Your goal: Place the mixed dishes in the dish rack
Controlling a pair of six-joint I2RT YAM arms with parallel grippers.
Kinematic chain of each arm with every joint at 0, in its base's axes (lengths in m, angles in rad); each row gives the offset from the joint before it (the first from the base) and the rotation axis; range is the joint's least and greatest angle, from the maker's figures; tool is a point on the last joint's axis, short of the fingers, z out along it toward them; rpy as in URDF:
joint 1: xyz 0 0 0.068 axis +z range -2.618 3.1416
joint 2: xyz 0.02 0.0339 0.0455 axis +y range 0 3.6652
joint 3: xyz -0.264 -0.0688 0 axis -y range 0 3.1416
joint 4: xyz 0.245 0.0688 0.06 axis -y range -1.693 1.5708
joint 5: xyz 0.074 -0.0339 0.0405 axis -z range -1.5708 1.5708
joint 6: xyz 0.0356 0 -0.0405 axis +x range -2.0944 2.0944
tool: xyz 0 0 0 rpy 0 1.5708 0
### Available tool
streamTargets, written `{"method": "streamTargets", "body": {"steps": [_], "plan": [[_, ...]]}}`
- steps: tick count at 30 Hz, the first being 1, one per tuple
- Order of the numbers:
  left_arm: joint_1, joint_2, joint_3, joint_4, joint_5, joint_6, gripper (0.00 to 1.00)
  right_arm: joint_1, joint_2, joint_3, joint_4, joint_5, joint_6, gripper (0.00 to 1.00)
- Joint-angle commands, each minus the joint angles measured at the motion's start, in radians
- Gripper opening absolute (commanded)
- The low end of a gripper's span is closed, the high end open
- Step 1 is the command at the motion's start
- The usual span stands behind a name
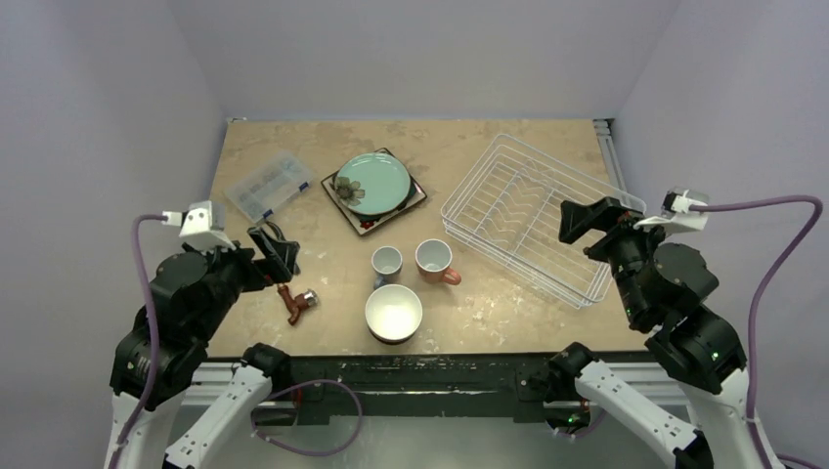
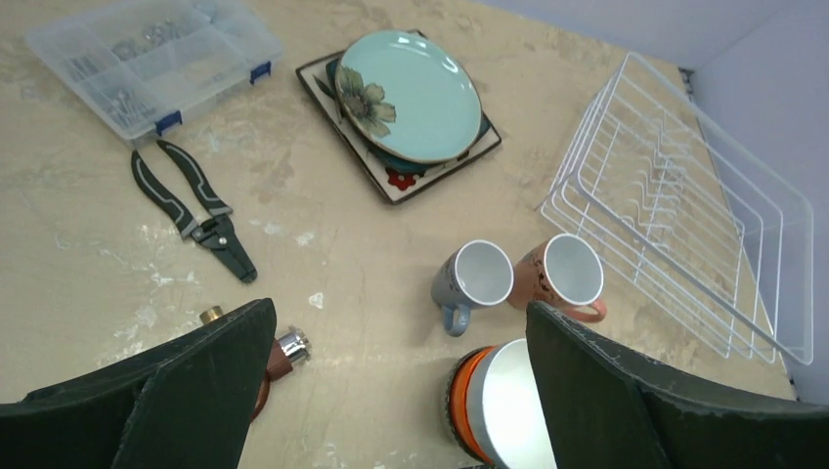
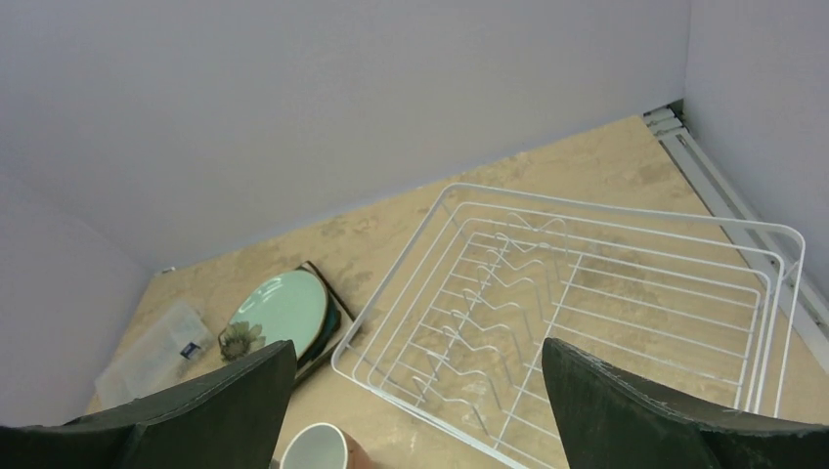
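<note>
The round teal plate [image 1: 374,181] [image 2: 411,93] [image 3: 283,308] lies on the square flower-patterned plate [image 1: 367,226] [image 2: 391,182] at the back middle. Side by side at the centre stand the pale blue mug [image 1: 387,262] [image 2: 474,278] and the pink mug [image 1: 434,259] [image 2: 567,274] [image 3: 318,449]. Nearer the front, a white bowl [image 1: 393,313] [image 2: 508,401] is nested in an orange and a dark one. The white wire dish rack [image 1: 472,174] [image 2: 585,129] [image 3: 390,276] sits empty at the right. My left gripper [image 1: 277,252] [image 2: 399,318] hovers open left of the bowls. My right gripper [image 1: 587,220] [image 3: 418,352] hangs open over the rack's right side.
A clear compartment box [image 1: 267,185] [image 2: 147,59] [image 3: 152,347] lies at the back left, with black-handled pliers [image 2: 191,210] beside it. A small brown and metal piece [image 1: 296,303] [image 2: 283,352] lies under my left gripper. Walls close the table at the back and sides.
</note>
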Motion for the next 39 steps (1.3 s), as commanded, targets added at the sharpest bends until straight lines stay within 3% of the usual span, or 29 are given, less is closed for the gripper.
{"method": "streamTargets", "body": {"steps": [1,9,14,22,26,31,39], "plan": [[0.007,0.062,0.001,-0.039,0.134,0.034,0.98,-0.003,0.018,-0.039,0.015,-0.013,0.032,0.99],[0.006,0.126,-0.102,-0.011,0.352,0.051,0.92,-0.002,0.068,-0.108,0.041,-0.053,0.050,0.99],[0.006,0.161,-0.185,0.007,0.476,0.051,0.83,-0.003,0.097,-0.160,0.023,-0.038,0.117,0.99],[-0.056,0.204,-0.264,0.035,0.521,0.029,0.74,-0.003,0.148,-0.208,0.103,-0.202,0.122,0.98],[-0.153,0.278,-0.272,0.054,0.400,-0.022,0.65,-0.002,0.201,-0.231,0.170,-0.351,0.098,0.98],[-0.392,0.430,-0.212,0.013,0.071,-0.115,0.62,-0.003,0.271,-0.259,0.204,-0.457,0.093,0.98],[-0.572,0.647,-0.118,-0.010,-0.133,-0.177,0.45,-0.003,0.259,-0.290,0.219,-0.479,0.103,0.98]]}}
